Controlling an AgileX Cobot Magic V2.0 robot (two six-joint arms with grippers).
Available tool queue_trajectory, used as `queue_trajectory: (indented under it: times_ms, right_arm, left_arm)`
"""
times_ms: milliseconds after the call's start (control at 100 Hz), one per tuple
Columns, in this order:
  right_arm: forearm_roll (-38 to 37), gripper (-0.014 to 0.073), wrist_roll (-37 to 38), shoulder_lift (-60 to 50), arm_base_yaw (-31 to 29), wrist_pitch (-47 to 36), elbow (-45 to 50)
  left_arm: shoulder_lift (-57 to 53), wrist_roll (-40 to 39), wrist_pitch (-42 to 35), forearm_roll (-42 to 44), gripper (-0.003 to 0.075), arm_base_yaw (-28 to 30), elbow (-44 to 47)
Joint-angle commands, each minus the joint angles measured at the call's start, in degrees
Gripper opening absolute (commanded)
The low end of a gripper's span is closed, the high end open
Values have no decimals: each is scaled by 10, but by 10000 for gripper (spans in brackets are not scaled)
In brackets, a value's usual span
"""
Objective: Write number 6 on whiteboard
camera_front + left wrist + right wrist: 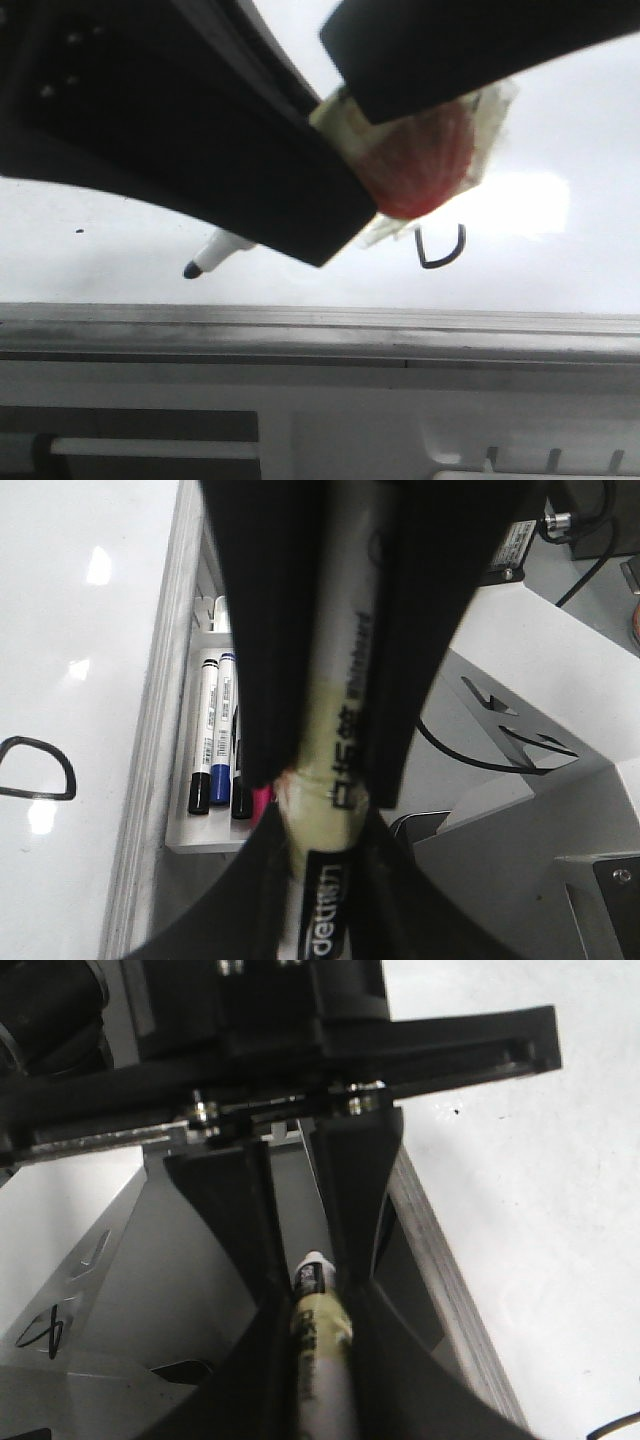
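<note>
The whiteboard (560, 270) fills the front view's middle, with a bright glare. The number 6 (440, 265) shows only as a small black loop; its upper part is hidden behind a red lump wrapped in yellowish tape (420, 165). The loop also shows in the left wrist view (72, 778). My left gripper (325, 855) is shut on a white marker (335, 730). My right gripper (320, 1315) is shut on the same marker (318, 1305), facing the left one. The marker's dark tip (192, 270) pokes out under the left gripper, just above the board.
The board's grey metal rim (320, 322) runs along its near edge. A white tray (190, 835) beside the board holds several spare markers (205, 730). A tiny black speck (79, 232) lies on the board. Cables (470, 755) and grey housings sit beyond the rim.
</note>
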Motion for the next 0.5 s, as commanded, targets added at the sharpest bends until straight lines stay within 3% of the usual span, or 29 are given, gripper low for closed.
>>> queue_trajectory:
  times_ms: [0,140,190,360,410,490]
  right_arm:
    - [21,-43,-2,-4,0,-26,-20]
    - [23,1,-2,-4,0,-26,-20]
    - [23,78,-2,-4,0,-26,-20]
    - [1,477,-2,-18,-6,-26,-20]
    - [-4,530,-2,-32,-15,-26,-20]
    - [-12,520,-2,-66,-38,-26,-20]
  left_arm:
    - [-9,-12,-30,-35,-19,-2,-19]
    - [-9,-13,-23,-35,-19,-2,-19]
    - [-9,-13,-18,-35,-19,-2,-19]
    - [-9,-34,-8,-37,-19,-2,-17]
    - [-9,-44,-12,-37,-19,-1,-15]
    - [-10,-84,-52,-45,-19,-1,-3]
